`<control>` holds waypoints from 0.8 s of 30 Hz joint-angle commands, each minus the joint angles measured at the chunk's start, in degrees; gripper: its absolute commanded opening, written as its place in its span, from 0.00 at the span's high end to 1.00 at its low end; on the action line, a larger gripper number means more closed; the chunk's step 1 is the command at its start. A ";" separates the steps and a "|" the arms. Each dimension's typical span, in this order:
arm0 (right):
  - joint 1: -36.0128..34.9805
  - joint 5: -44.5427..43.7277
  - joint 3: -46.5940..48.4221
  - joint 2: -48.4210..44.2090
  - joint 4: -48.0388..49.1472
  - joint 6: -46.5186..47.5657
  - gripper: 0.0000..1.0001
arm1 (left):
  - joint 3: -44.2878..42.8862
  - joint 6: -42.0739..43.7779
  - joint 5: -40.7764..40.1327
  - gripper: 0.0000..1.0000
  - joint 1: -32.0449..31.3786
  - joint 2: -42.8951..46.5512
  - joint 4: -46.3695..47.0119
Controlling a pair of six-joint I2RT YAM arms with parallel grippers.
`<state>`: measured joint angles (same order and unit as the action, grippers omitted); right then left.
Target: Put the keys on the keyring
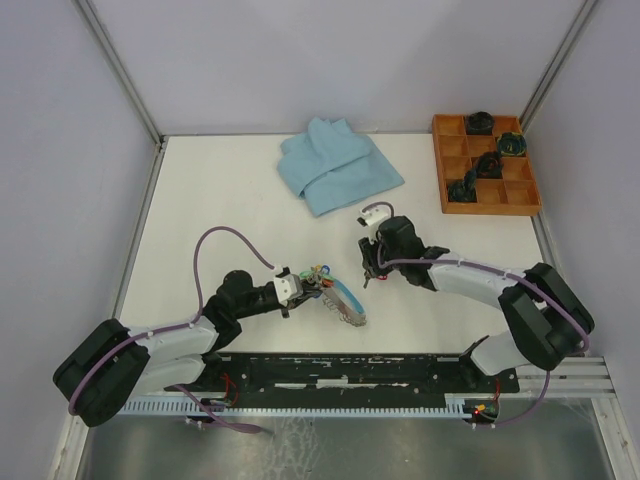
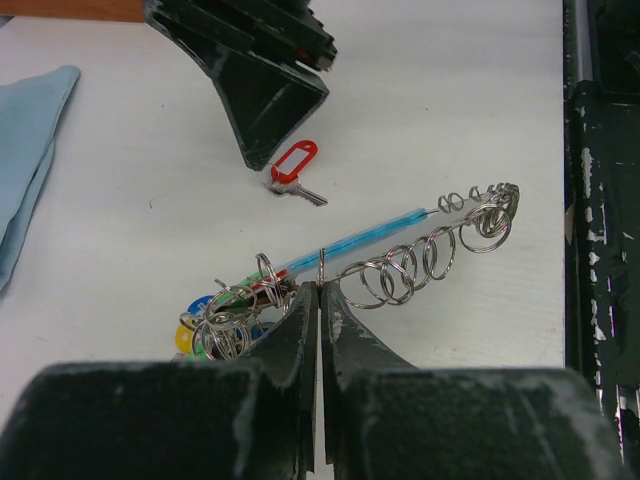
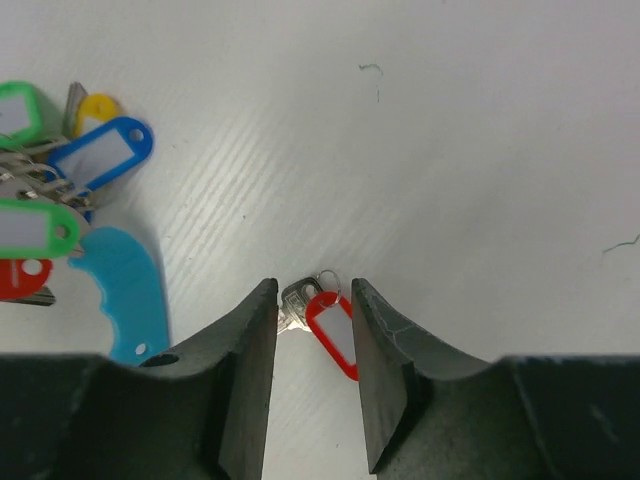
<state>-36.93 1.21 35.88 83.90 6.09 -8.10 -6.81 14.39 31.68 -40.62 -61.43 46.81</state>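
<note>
The left claw point(image 2: 320, 292) is clamping shut on the keyring point(image 2: 400, 268), presumably steadying it for threading. The right claw point(image 3: 315, 300) is standing partly open, gripping nothing, straddling the red-tagged key point(image 3: 332, 328) lying on the tabletop point(image 3: 460, 150).

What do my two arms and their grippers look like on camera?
The left arm and right arm each have black joints, pale grey link covers and a purple cable looping along them. A white block sits at each wrist. The left gripper and right gripper have black, wedge-shaped fingers scuffed with whitish wear.
</note>
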 commanded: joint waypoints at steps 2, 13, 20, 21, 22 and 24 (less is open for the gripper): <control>0.27 -1.17 14.59 0.12 -25.89 0.08 0.54 | -1.44 -0.76 0.06 0.97 -0.15 0.66 4.37; 5.21 10.09 34.07 15.22 -48.53 1.58 0.57 | -1.63 -0.52 0.16 0.97 -0.15 0.96 3.58; 7.91 16.14 35.73 19.47 -46.99 0.55 0.63 | -1.63 -0.59 0.37 0.97 -0.14 1.31 3.34; 8.13 16.82 35.68 19.96 -46.65 0.48 0.64 | -1.69 -0.59 0.40 0.97 -0.16 1.23 3.40; 8.17 17.48 35.60 20.25 -46.23 0.33 0.64 | -1.71 -0.66 0.47 0.97 -0.16 1.23 3.34; 8.53 18.29 35.41 20.79 -45.56 0.01 0.64 | -1.80 -0.74 0.57 0.97 -0.12 1.20 3.29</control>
<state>-28.93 15.16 69.21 103.79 -40.36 -7.33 -6.81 14.39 31.66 -40.62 -61.21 46.74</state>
